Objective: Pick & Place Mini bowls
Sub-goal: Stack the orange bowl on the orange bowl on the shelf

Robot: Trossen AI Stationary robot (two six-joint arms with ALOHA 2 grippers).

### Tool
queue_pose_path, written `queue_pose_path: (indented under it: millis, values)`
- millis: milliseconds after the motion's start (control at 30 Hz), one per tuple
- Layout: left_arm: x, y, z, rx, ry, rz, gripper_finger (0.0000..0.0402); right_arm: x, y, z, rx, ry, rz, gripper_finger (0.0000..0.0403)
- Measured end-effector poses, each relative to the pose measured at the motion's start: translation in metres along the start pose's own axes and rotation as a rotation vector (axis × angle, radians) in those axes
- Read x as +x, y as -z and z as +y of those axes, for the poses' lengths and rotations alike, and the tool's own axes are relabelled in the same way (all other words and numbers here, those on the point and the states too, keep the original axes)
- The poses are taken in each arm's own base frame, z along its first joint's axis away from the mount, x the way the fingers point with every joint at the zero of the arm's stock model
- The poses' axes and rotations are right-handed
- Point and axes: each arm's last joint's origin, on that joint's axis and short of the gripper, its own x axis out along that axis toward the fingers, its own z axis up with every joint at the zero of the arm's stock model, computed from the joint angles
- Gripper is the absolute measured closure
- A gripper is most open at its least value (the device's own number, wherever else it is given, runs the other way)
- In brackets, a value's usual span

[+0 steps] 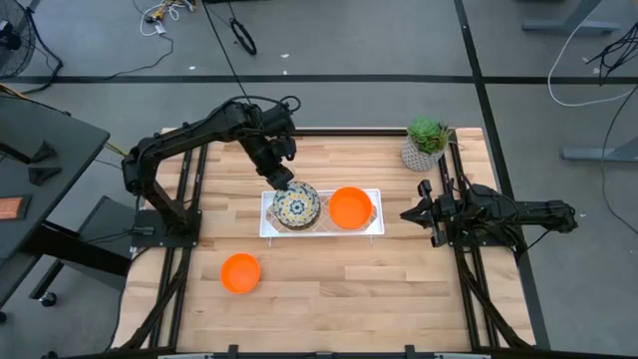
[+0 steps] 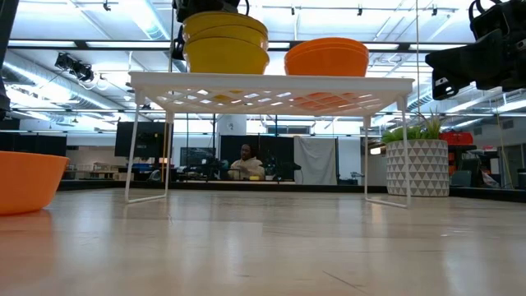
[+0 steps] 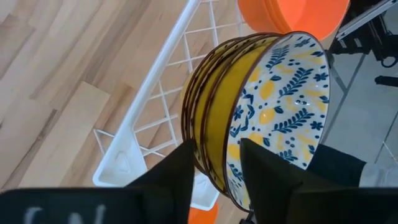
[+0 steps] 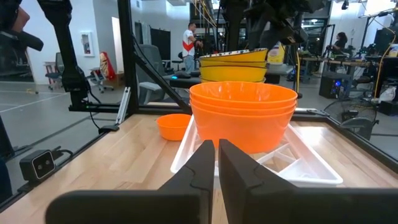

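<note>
Progress looks well advanced, judging by how the bowls lie. Nearest the front edge of the pale wooden-plank table point(image 1: 329, 289), one plain bright orange mini bowl point(image 1: 240, 272) sits alone on the boards, well apart from the rest; it appears to be what is left to move.

Farther back, the white wire rack point(image 1: 374, 229) stands on thin legs and carries two stacks side by side. One is a stack of plain orange mini bowls point(image 1: 350, 207), nested and upright. Beside it is the stack of floral mini bowls point(image 3: 261, 118), yellow outside, white inside with blue leaves and yellow fruit, their dark rims lining up closely except at the top bowl, which sits tilted.

At that floral stack the left gripper point(image 3: 214, 165) straddles the rim, one dark finger inside and one outside, with a visible gap either side, so the jaws stand apart and seem to be letting go of a bowl just placed.

Off to the side, the right gripper point(image 4: 216, 163) waits with its fingers nearly together, holding nothing.

Farthest back, a potted green plant in a patterned white pot point(image 1: 427, 143) occupies the table's corner.
</note>
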Motion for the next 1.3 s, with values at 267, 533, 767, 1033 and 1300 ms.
queue_pose_path:
  millis: [267, 533, 767, 1033, 1300]
  values:
    - [0.000, 0.000, 0.000, 0.020, 0.014, 0.006, 0.0219, 0.000, 0.000, 0.000, 0.000, 0.000, 0.000, 0.0376]
    - [-0.004, 0.003, -0.003, 0.049, 0.058, 0.014, 0.0201, 0.000, 0.000, 0.000, 0.000, 0.000, 0.000, 0.0376]
    - [-0.020, 0.006, -0.007, 0.097, 0.049, -0.005, 0.0200, 0.000, 0.000, 0.000, 0.000, 0.000, 0.000, 0.0376]
    - [-0.046, 0.011, -0.021, 0.150, 0.004, -0.040, 0.0200, 0.000, 0.000, 0.000, 0.000, 0.000, 0.000, 0.0376]
    - [-0.039, 0.034, -0.050, 0.254, -0.045, 0.058, 0.0200, 0.000, 0.000, 0.000, 0.000, 0.000, 0.000, 0.0376]
